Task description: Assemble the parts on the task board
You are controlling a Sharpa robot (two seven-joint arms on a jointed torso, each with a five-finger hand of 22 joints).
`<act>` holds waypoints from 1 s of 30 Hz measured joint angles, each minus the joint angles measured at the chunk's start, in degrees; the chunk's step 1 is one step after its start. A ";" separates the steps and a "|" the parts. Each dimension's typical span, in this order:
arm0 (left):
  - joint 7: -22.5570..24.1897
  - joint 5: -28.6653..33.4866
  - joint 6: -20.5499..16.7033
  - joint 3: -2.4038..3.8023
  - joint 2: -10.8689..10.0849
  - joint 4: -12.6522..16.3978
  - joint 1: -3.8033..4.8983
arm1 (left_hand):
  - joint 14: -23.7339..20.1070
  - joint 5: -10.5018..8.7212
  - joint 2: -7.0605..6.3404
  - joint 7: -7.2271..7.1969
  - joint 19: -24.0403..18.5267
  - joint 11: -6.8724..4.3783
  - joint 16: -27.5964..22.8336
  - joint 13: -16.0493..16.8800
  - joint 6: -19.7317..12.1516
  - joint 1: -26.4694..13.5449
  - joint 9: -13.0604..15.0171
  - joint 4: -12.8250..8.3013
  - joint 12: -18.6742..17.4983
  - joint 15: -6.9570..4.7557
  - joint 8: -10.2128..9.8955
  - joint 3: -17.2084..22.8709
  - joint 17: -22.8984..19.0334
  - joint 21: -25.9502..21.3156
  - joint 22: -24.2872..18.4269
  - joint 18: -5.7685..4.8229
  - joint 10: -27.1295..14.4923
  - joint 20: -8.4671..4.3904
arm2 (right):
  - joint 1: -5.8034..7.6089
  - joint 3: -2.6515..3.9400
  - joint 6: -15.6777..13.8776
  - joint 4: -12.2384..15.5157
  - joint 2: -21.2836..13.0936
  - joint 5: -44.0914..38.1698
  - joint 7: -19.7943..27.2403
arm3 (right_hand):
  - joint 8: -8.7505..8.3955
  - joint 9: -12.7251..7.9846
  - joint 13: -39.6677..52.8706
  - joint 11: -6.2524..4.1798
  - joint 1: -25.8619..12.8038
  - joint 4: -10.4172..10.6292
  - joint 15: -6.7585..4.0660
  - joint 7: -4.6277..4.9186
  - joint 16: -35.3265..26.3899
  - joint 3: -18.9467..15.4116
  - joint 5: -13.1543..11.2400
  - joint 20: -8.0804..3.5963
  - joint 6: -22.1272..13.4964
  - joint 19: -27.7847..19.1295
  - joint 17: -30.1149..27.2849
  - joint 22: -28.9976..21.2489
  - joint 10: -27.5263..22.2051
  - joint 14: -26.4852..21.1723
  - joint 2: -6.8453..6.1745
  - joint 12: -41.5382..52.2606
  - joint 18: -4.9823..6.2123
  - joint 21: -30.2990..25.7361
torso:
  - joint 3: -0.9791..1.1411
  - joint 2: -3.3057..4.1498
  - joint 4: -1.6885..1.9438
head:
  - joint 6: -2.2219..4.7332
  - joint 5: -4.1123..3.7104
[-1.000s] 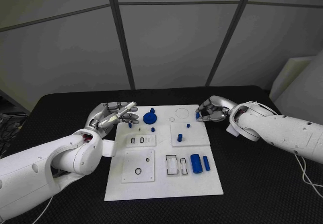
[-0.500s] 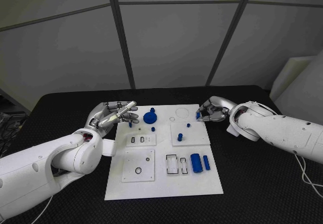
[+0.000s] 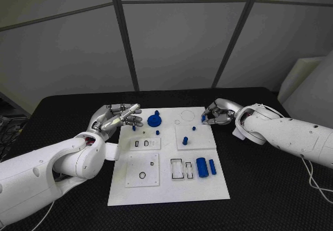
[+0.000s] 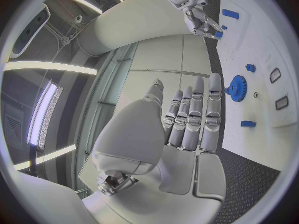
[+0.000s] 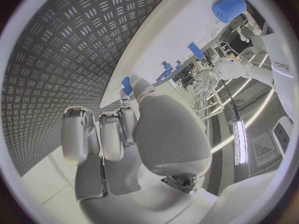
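Note:
The white task board (image 3: pixel 170 185) lies in the middle of the black table. My right hand (image 3: pixel 220 114) hovers at the board's far right corner and pinches a small blue part (image 3: pixel 204 117), which sits by its thumb tip (image 5: pixel 127 84). My left hand (image 3: pixel 116 119) is over the board's far left corner, fingers (image 4: pixel 196 112) stretched out straight and holding nothing. A blue gear (image 3: pixel 155 120) stands on the board beside the left hand, also in the left wrist view (image 4: pixel 235 88). Small blue pegs (image 3: pixel 185 141) stand further in.
A thick blue cylinder (image 3: pixel 202 167) and a thin blue bar (image 3: pixel 212 167) lie on the board's right side next to rectangular slots (image 3: pixel 178 169). Black table (image 3: pixel 277 192) surrounds the board. Grey wall panels stand behind the table.

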 measured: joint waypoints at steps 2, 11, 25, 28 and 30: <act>0.00 0.00 0.01 0.00 0.00 0.00 0.00 | 0.00 0.00 0.00 0.00 0.00 0.00 0.00 0.00 0.00 0.00 0.00 0.00 0.00 0.00 0.00 0.00 0.00 0.00 0.00 -0.01 0.00 0.00 | 0.00 0.00 -0.09 0.00 0.05 0.00 -0.17 | 0.00 0.00 0.00 0.00 0.00 0.00 0.00 0.00 0.00 0.00 0.00 0.00 0.00 0.00 0.00 0.00 0.00 0.00 0.00 0.00 0.00 0.00 | -0.01 0.01 0.01 | -0.01 -0.01; -0.01 0.00 0.03 0.00 -0.01 0.02 0.00 | 0.00 0.00 0.00 0.00 0.00 0.00 0.00 0.00 0.00 0.00 0.00 0.00 0.00 0.00 0.00 0.00 -0.01 0.00 0.00 0.00 0.00 0.00 | -0.01 0.01 -0.50 -0.05 0.41 -0.02 -1.04 | -0.01 -0.17 0.00 0.00 0.15 -0.25 -0.22 0.00 0.00 0.60 1.85 0.00 -0.01 0.00 -0.01 0.00 0.00 -0.22 0.62 0.00 0.00 0.00 | 0.01 0.01 0.01 | -0.12 -0.01; -0.02 0.00 0.05 0.00 0.02 0.00 0.00 | 0.00 0.00 0.00 0.00 0.00 0.00 0.02 0.00 0.00 0.00 0.00 0.00 0.00 0.00 0.00 0.00 -0.01 0.00 0.00 -0.01 0.00 0.00 | 0.01 0.02 -0.84 -0.01 0.61 -0.03 -1.56 | -0.71 -0.44 0.01 0.00 1.29 -1.16 -0.21 0.11 0.00 2.96 4.18 -0.20 0.32 0.20 -0.01 0.00 -0.01 -0.22 1.74 0.00 -0.01 0.04 | 0.03 -0.01 0.01 | -0.14 0.02; -0.03 0.00 0.05 0.00 0.03 -0.01 0.00 | 0.00 0.00 0.00 0.00 0.00 0.00 0.02 0.00 0.00 0.00 0.00 0.00 0.00 0.00 0.00 0.00 -0.01 0.00 0.00 0.00 0.00 0.00 | 0.00 0.02 -1.03 0.38 0.52 -0.02 -1.61 | -0.73 -0.44 0.01 0.00 1.38 -1.26 -0.21 0.03 0.00 3.20 4.18 -0.20 0.42 0.20 -0.01 0.00 -0.01 -0.22 1.82 0.00 -0.01 0.21 | 0.03 -0.01 0.01 | -0.09 -0.01; -0.03 0.00 0.05 0.00 0.03 -0.03 0.00 | 0.00 0.00 0.00 0.00 0.00 0.00 0.02 0.00 0.00 0.00 0.00 0.00 0.00 0.00 0.00 0.00 -0.01 0.00 0.00 0.00 0.00 0.00 | 0.00 0.01 -1.23 0.93 0.36 0.06 -1.64 | -0.83 -0.41 0.03 0.00 1.45 -1.26 -0.21 0.03 0.00 3.20 4.19 -0.20 0.42 0.20 -0.01 0.00 -0.01 -0.22 1.89 0.00 0.00 0.21 | 0.04 -0.02 0.01 | -0.07 -0.02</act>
